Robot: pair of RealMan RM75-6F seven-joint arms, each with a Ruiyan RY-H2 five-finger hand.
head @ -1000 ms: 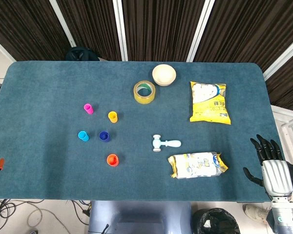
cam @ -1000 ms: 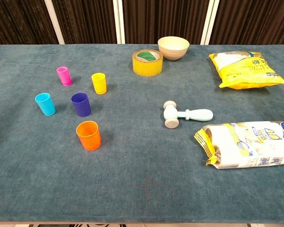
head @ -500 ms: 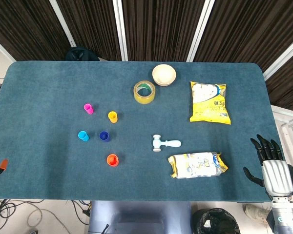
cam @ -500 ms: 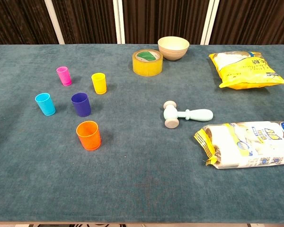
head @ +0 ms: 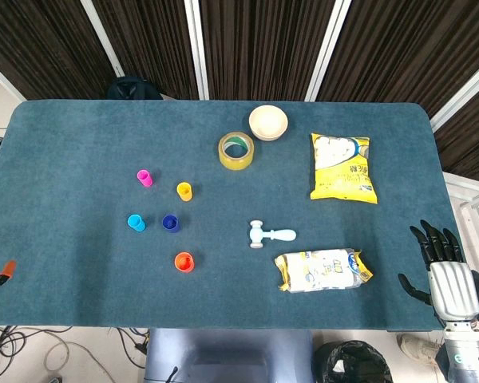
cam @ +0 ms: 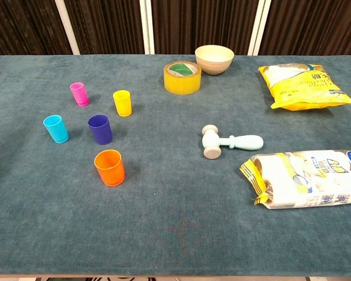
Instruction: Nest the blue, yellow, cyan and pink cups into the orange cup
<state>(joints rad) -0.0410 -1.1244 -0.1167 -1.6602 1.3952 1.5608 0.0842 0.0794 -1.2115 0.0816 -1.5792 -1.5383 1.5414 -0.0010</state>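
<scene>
Five small cups stand upright and apart on the left half of the blue table. The orange cup (head: 184, 261) (cam: 109, 167) is nearest the front. The blue cup (head: 171, 223) (cam: 99, 129) and cyan cup (head: 136, 223) (cam: 56, 128) stand behind it. Farther back are the yellow cup (head: 184, 191) (cam: 122, 102) and pink cup (head: 145, 177) (cam: 78, 93). My right hand (head: 441, 263) hovers off the table's front right corner, fingers spread, holding nothing, far from the cups. My left hand shows only at the left edge of the head view.
A tape roll (head: 235, 151) and a beige bowl (head: 268, 123) sit at the back centre. A toy hammer (head: 270, 234) lies mid-table. A yellow snack bag (head: 342, 167) and a packet (head: 322, 270) lie on the right. A small orange-tipped dark piece (head: 6, 271) of my left hand pokes in at the left edge.
The orange-tipped piece at the left edge has crept slightly right. The right hand has not moved. The cups have not moved.
</scene>
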